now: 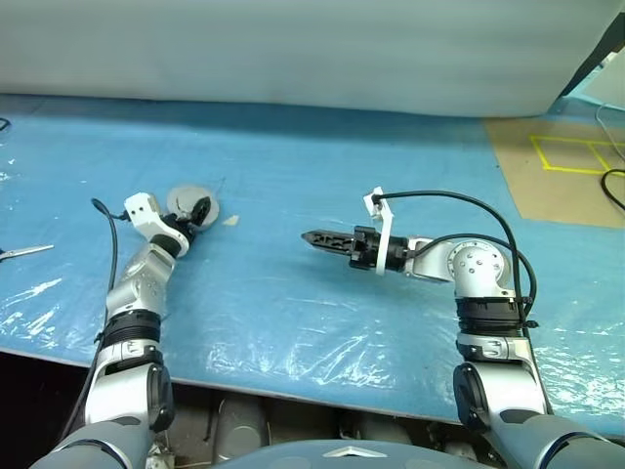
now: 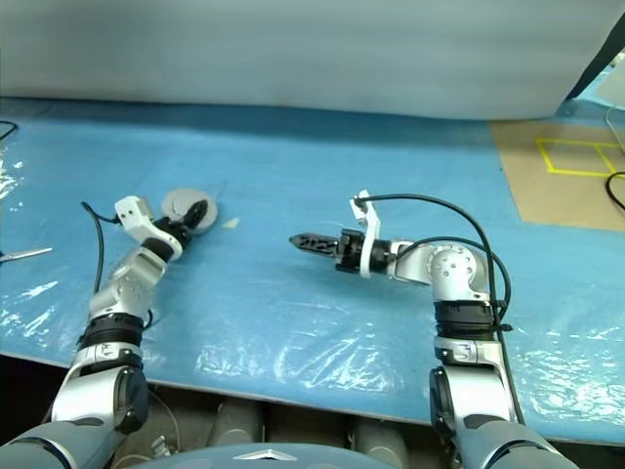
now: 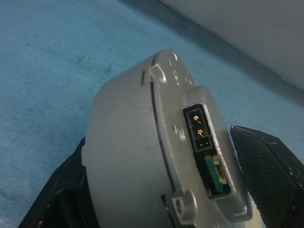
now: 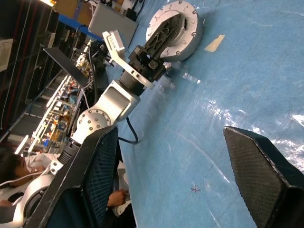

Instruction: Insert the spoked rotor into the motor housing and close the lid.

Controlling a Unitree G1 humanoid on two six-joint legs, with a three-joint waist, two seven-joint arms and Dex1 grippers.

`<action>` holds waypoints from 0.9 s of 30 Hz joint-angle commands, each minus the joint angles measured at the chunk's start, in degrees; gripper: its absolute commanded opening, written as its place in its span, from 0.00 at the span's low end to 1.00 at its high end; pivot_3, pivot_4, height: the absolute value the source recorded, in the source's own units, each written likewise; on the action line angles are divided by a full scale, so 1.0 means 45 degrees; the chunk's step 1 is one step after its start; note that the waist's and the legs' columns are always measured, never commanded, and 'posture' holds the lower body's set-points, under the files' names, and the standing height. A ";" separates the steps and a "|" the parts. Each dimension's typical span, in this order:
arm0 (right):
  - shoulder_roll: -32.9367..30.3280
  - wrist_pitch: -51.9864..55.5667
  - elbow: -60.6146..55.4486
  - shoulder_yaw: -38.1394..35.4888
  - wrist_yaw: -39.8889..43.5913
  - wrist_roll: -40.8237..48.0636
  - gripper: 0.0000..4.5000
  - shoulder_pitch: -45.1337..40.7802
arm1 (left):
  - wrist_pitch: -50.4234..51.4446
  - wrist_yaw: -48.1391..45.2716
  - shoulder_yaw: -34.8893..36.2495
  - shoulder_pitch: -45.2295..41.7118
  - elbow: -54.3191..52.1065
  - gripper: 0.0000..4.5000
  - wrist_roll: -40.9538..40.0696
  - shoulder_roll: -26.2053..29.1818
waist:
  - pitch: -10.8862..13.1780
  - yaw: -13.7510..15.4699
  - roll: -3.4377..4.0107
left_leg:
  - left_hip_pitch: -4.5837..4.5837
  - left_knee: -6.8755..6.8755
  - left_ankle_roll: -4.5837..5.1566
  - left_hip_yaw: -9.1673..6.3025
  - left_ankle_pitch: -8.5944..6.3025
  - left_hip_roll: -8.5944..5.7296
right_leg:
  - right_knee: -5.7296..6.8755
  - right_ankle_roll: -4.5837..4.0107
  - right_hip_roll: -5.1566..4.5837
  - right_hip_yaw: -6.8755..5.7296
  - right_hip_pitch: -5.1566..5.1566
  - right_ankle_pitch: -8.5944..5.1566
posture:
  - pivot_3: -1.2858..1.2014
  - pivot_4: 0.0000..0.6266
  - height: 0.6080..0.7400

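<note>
Right gripper: nearest, hanging above the bare middle of the tabletop, pointing toward the robot's left; its fingers stand wide apart with nothing between them, probably waiting its turn.
Left gripper: further off on the robot's left, reaching to the motor housing; black fingers sit on either side of the grey body, widely spread. They hold it.
Motor housing: held up off the blue tabletop, lid seemingly on, bolted flat face showing; the assembly looks closed.
Spoked rotor: presumably inside.
Tape scrap: just beside the housing.
</note>
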 commanded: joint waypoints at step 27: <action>-0.0346 -0.1286 -0.0396 0.1779 0.1119 -0.1602 0.82 0.0534 | 0.1850 -0.1075 0.2005 0.1440 0.0560 1.00 -0.1950 0.0952 | -0.0003 0.0121 0.0037 | 0.0114 -0.0078 -0.0002 0.0056 -0.0002 -0.0033 | -0.0021 -0.0053 -0.0038 0.0035 0.0053 -0.0015 | 0.52 0.24 1.00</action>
